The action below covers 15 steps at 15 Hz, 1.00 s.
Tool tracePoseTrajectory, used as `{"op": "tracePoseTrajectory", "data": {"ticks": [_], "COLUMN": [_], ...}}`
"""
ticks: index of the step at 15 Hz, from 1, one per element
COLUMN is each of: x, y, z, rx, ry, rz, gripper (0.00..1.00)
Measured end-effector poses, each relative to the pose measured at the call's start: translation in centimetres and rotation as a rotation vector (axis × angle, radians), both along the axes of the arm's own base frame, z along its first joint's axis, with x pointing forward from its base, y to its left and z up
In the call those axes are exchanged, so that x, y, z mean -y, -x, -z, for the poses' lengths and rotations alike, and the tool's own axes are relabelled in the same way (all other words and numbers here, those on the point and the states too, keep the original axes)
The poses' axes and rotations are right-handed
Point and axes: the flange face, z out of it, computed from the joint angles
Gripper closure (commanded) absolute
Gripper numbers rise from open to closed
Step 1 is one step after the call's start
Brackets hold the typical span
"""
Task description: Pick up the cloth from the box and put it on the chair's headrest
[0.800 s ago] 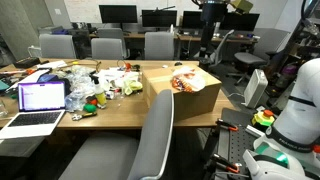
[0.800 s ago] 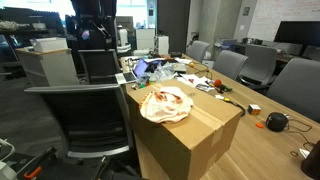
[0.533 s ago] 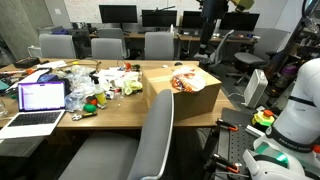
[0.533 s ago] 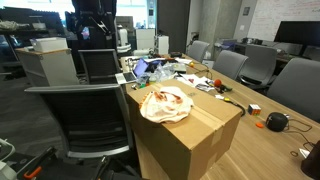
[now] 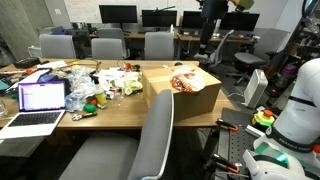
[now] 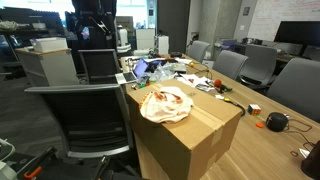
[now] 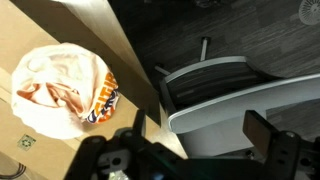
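Observation:
A white and orange cloth (image 5: 185,79) lies crumpled on top of a closed cardboard box (image 5: 190,100) at the end of the table; both also show in an exterior view, the cloth (image 6: 166,103) on the box (image 6: 190,140). My gripper (image 6: 88,35) hangs open and empty, high above a grey office chair (image 6: 78,100) beside the box. In the wrist view the cloth (image 7: 62,85) is at the left, the chair's back (image 7: 240,100) at the right, and the open gripper (image 7: 197,142) is over the chair's edge. In an exterior view the gripper (image 5: 204,44) is behind the box.
The table (image 5: 100,112) carries a laptop (image 5: 38,100) and a heap of clutter (image 5: 95,85). Several office chairs stand round it; one back (image 5: 158,135) is close in front. Monitors line the rear. Cables and a small round device (image 6: 277,121) lie on the table past the box.
The arm has shifted only slightly. The cloth and box have not moved.

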Motion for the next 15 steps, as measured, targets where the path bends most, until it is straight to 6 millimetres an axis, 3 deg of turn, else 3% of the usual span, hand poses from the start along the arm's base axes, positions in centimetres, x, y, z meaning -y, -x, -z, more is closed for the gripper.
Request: {"op": "tracePoseTrajectory", "data": {"ticks": [7,15], "x": [1.0,7.2], "y": [0.0,0.6], "z": [0.2,-0.9], "rx": [-0.003,0.033], "ry": [0.000,-0.030], "rz": [0.045,0.227], "gripper": [0.00,0.00]}}
